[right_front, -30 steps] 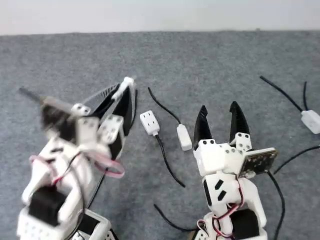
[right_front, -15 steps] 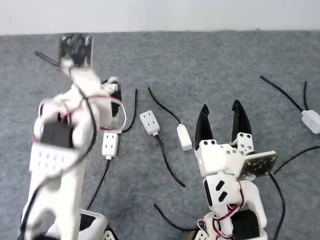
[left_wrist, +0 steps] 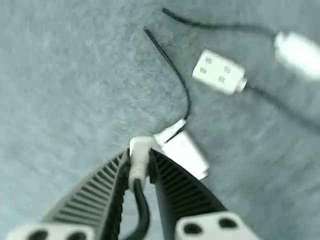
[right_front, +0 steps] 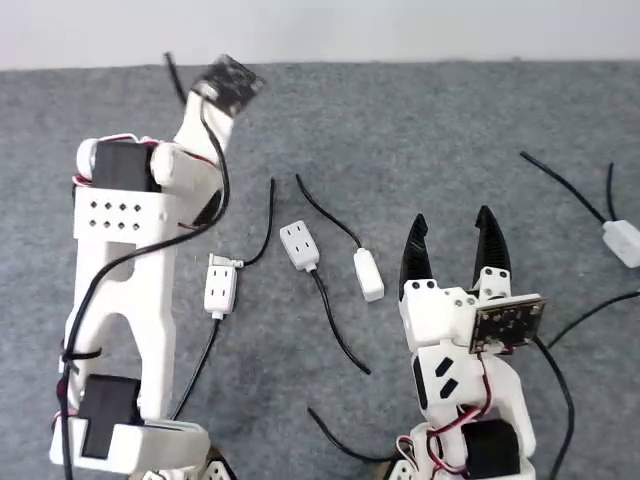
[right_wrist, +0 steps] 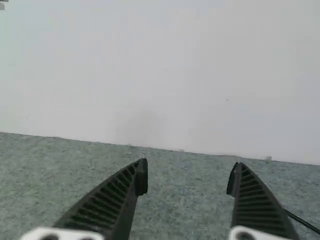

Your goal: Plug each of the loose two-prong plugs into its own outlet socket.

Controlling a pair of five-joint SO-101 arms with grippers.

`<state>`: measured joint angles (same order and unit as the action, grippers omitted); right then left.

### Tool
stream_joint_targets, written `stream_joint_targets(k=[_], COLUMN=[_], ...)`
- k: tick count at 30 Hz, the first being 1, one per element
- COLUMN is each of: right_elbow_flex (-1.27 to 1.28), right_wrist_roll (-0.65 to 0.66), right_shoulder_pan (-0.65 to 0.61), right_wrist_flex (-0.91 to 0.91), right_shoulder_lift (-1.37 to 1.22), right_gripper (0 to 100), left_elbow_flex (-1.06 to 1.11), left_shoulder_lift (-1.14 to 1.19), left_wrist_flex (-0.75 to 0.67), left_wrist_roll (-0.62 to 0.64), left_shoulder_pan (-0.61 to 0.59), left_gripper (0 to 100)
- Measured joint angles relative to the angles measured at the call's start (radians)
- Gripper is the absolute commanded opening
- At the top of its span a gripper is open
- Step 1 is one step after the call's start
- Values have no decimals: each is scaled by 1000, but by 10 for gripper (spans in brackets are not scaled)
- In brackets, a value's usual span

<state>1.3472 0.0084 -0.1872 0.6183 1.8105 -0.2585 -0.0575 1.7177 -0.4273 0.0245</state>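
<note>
My left gripper point(left_wrist: 139, 156) is shut on a white two-prong plug point(left_wrist: 140, 150), whose black cable runs back between the fingers. Just past the plug lies a white outlet socket point(left_wrist: 184, 154) point(right_front: 220, 285); I cannot tell whether they touch. In the high view the left arm point(right_front: 140, 200) reaches over that spot. A second socket point(right_front: 298, 245) point(left_wrist: 220, 74) and a third one on its side lie in the middle of the carpet. My right gripper point(right_front: 452, 240) point(right_wrist: 187, 182) is open and holds nothing, just right of the third socket.
Everything rests on grey carpet point(right_front: 400, 130) ending at a white wall point(right_wrist: 160, 65). Another white cable end point(right_front: 622, 242) with thin black wires lies at the far right. Loose black cables point(right_front: 335, 320) curl between the two arms.
The left arm has reached down from a higher pose, with its wrist now over the left socket, which has come into sight. The right gripper has shifted slightly right.
</note>
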Motion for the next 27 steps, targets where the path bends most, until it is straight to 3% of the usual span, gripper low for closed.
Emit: stream_joint_targets(k=[5, 10, 16, 27], right_elbow_flex=[23, 63, 63, 66], right_wrist_roll=[0, 0, 0, 0], right_shoulder_pan=[-2, 0, -2, -2], right_wrist_flex=[-35, -86, -89, -89], right_shoulder_lift=[6, -8, -9, -8], right_gripper=[262, 262, 262, 262], left_elbow_flex=[66, 241, 390, 407], left_shoulder_lift=[0, 0, 0, 3], left_wrist_flex=[0, 0, 0, 0], left_wrist_roll=[-368, -554, -597, -660], left_shoulder_pan=[0, 58, 153, 170], left_gripper=[11, 12, 12, 12])
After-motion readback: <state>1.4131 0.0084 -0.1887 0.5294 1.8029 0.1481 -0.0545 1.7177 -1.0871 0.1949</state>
